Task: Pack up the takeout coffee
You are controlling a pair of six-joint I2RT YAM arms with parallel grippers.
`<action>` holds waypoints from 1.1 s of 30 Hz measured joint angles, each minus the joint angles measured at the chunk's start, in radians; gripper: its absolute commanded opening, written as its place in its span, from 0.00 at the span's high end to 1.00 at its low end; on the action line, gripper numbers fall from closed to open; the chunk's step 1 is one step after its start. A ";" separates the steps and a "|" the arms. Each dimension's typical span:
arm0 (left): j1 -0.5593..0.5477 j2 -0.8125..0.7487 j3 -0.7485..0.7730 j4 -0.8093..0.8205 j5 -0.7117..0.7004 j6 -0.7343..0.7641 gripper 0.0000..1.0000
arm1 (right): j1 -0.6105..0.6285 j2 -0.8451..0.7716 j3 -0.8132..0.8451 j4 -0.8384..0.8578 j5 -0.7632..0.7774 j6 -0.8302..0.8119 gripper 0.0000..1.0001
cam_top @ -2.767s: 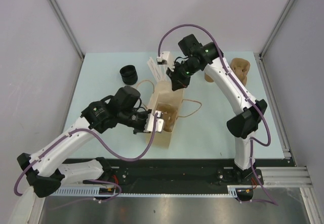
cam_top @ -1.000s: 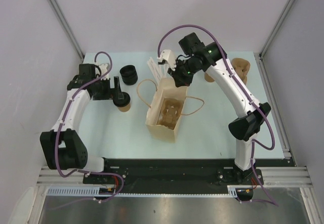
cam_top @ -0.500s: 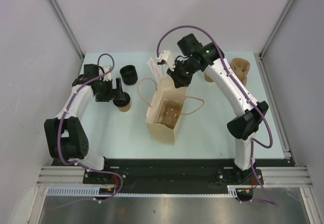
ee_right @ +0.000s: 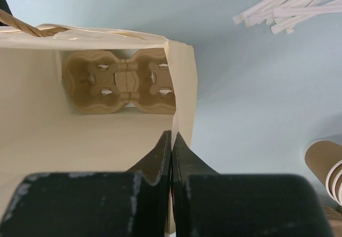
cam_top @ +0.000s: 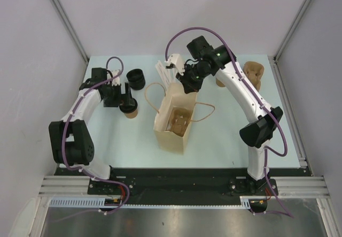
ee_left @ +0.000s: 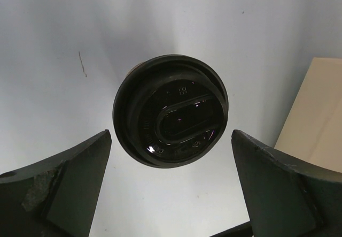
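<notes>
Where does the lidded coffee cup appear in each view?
Top external: coffee cup left of the paper bag.
Left wrist: cup at centre; paper bag at right edge.
Right wrist: cup not in it; paper bag fills the left.
Shared landmark: the paper bag.

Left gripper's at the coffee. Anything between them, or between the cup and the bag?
Nothing visible. The takeout coffee shows between the fingers of the open left gripper; only bare table separates it from the paper bag; its rope handle loops out that side. The right gripper pinches the bag's rim.
</notes>
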 measured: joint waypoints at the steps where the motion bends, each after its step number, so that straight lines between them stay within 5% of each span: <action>1: -0.002 0.005 0.000 0.001 -0.001 0.000 0.00 | 0.000 0.000 0.000 0.000 0.000 0.000 1.00; 24: -0.009 0.069 0.000 0.027 0.001 -0.001 0.03 | -0.010 0.005 -0.004 0.000 -0.009 0.000 1.00; 33: -0.018 0.077 0.003 0.040 0.010 0.000 0.20 | -0.016 0.007 -0.006 0.000 -0.019 0.000 1.00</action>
